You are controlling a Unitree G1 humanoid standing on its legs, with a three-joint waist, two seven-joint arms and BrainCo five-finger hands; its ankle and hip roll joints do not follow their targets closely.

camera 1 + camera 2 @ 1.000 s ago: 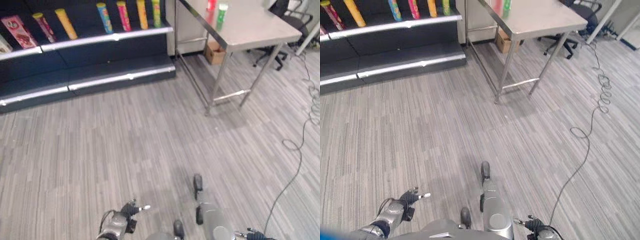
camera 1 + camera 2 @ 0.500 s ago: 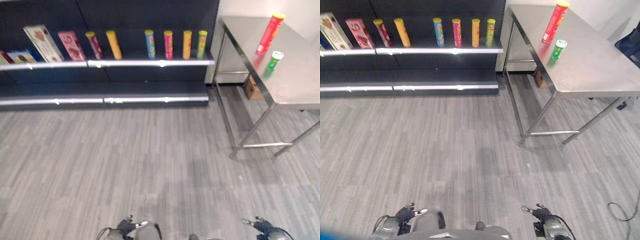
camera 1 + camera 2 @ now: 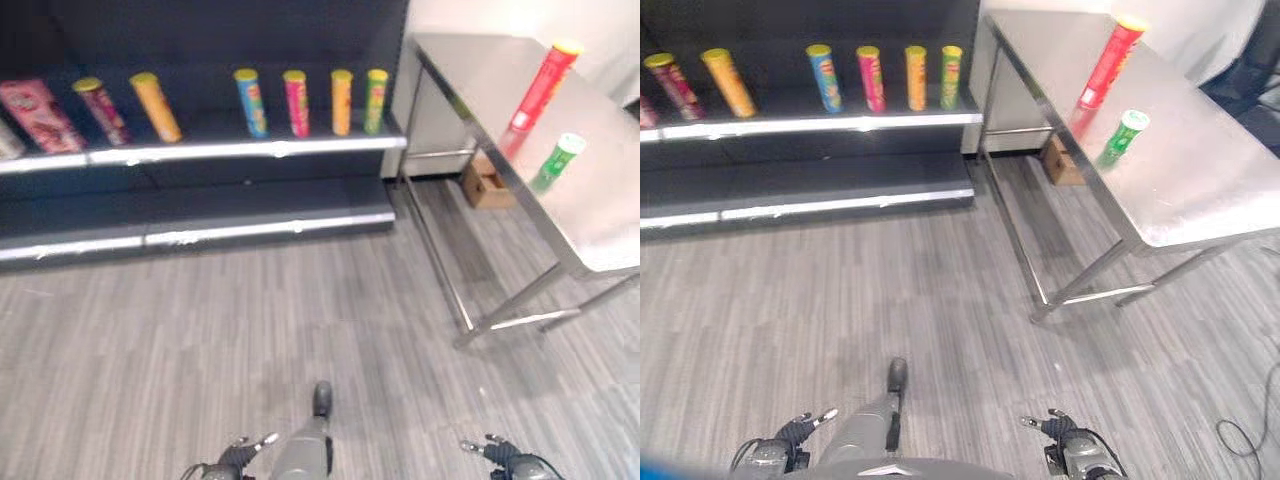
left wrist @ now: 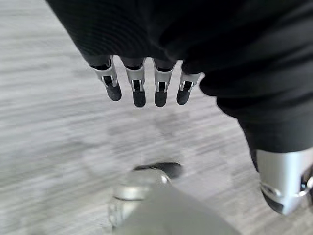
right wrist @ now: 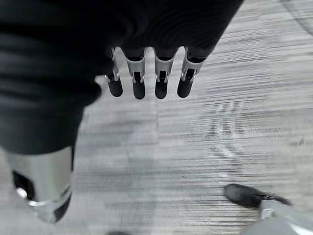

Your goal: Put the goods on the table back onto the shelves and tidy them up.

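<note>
On the steel table [image 3: 1200, 190], right of the shelves [image 3: 820, 125]: tall red can [image 3: 1107, 62] upright, short green can [image 3: 1122, 135] just beside it. Shelf row holds six upright cans [image 3: 871, 77] and a pink box [image 3: 35, 115]. Left hand [image 3: 790, 432] and right hand [image 3: 1065, 440] hang low over the floor, fingers straight, holding nothing.

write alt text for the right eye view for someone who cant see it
A tall red can and a shorter green can stand on a steel table at the right, apart from each other. To the left, a dark shelf holds a row of upright colourful cans. Both robot hands, left hand and right hand, hang empty low over grey wood-look floor.
</note>
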